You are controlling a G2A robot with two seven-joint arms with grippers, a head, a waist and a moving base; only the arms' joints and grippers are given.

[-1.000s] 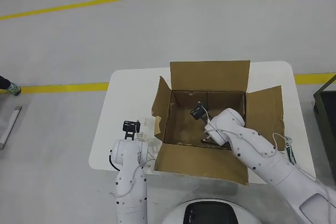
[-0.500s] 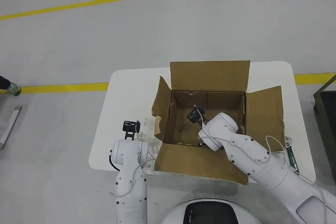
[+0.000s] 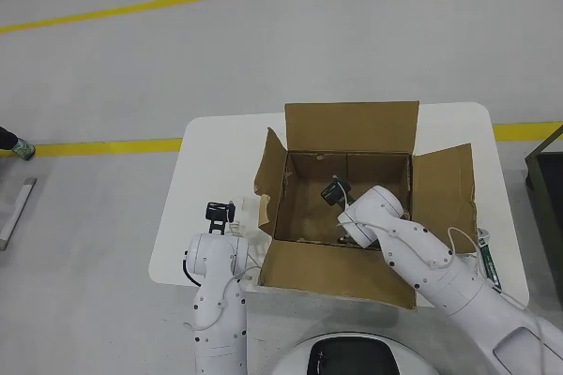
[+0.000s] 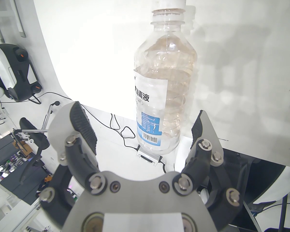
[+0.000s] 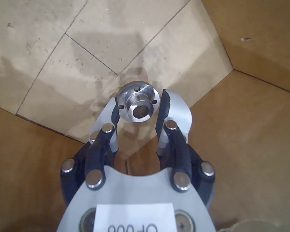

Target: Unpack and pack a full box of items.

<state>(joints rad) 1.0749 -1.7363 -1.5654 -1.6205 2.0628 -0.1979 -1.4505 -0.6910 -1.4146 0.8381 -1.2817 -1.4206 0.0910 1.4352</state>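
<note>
The open cardboard box (image 3: 305,267) stands on the white table (image 3: 216,150) with its flaps spread. My right arm's wrist (image 3: 371,211) reaches down into it. Inside, my right gripper (image 5: 139,95) is part open around a round metal flange (image 5: 138,105) with a centre bore, just over the box floor (image 5: 62,37). A clear water bottle (image 4: 164,85) with a white cap and blue-and-white label lies on its side on the table to the left of the box. My left gripper (image 4: 139,109) is open right in front of it, a finger on each side, not touching.
Box walls close in around the right gripper (image 5: 256,121). A pale rounded object (image 5: 256,227) lies in the box near the wrist. A small item (image 3: 488,255) lies at the table's right edge, and a dark cabinet (image 3: 554,216) stands beyond it.
The right arm shifted left inside the box, then back a little to the right. The left arm and the bottle have not moved.
</note>
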